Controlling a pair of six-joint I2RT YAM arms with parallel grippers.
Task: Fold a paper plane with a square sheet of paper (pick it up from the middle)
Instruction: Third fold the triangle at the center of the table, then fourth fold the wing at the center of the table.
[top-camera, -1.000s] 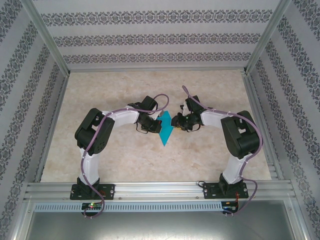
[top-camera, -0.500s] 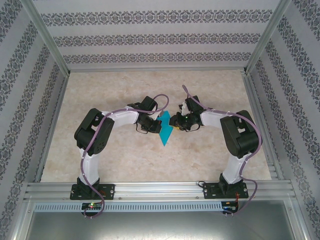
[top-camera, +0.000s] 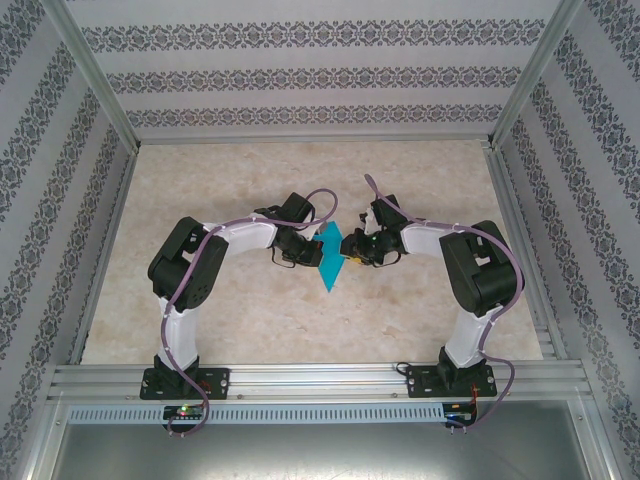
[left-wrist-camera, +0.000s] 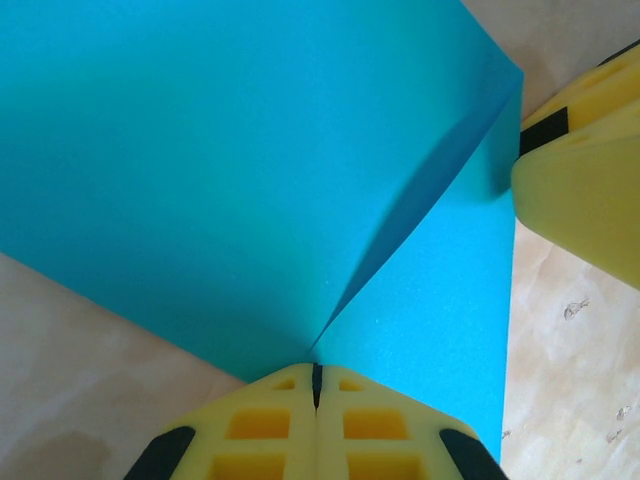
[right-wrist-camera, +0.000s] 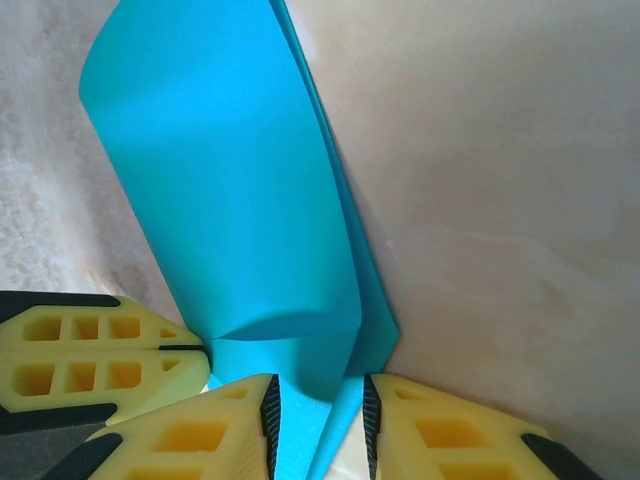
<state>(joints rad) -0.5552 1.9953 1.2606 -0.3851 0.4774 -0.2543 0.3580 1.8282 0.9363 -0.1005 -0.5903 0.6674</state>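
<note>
left gripper (left-wrist-camera: 316, 378) pinches the square sheet of paper (left-wrist-camera: 230, 150), half folded | right gripper (right-wrist-camera: 317, 400), spread, now closer in astride its edge | crease pending

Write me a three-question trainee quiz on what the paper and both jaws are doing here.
1. True or false: the left jaws are shut on the teal sheet.
2. The sheet is: A) lying flat and unfolded; B) folded, one layer lifting off another; C) crumpled into a ball.
3. Fill in: the ____ jaws stand apart with paper between them.
Key: 1 true; 2 B; 3 right.
</note>
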